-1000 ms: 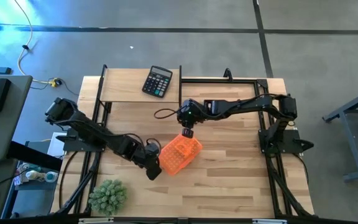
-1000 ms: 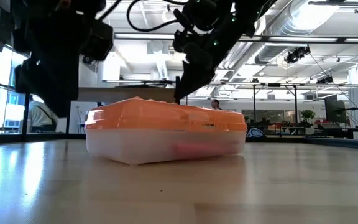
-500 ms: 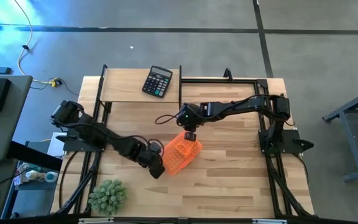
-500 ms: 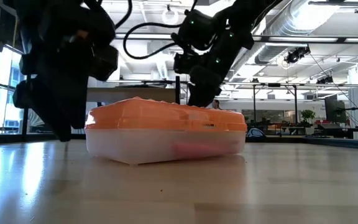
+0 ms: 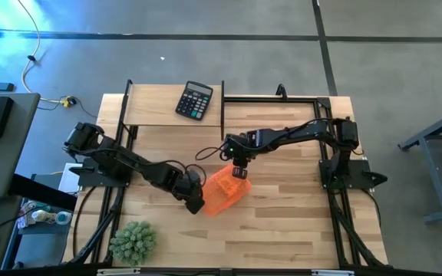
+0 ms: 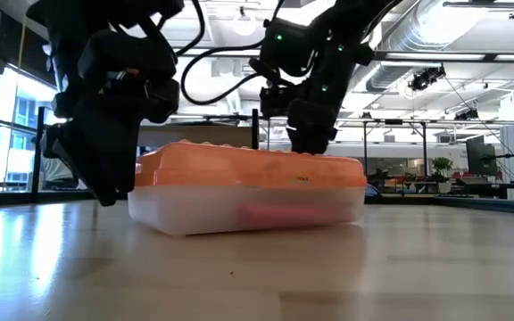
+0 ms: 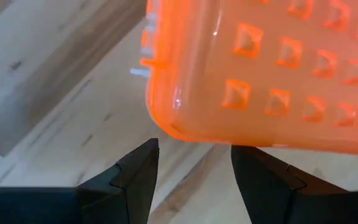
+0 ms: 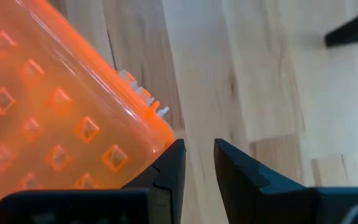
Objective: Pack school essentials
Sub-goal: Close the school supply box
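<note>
Flanking orange box [image 5: 223, 192]: 2 grippers

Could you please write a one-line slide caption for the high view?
Both grippers, left and right, flank the closed orange case on the wooden table.

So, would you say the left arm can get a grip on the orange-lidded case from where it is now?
Probably yes. The left gripper sits right at the corner of the orange-lidded case, its jaws apart, with only bare table around. The right gripper is at the opposite edge, right up against it.
</note>
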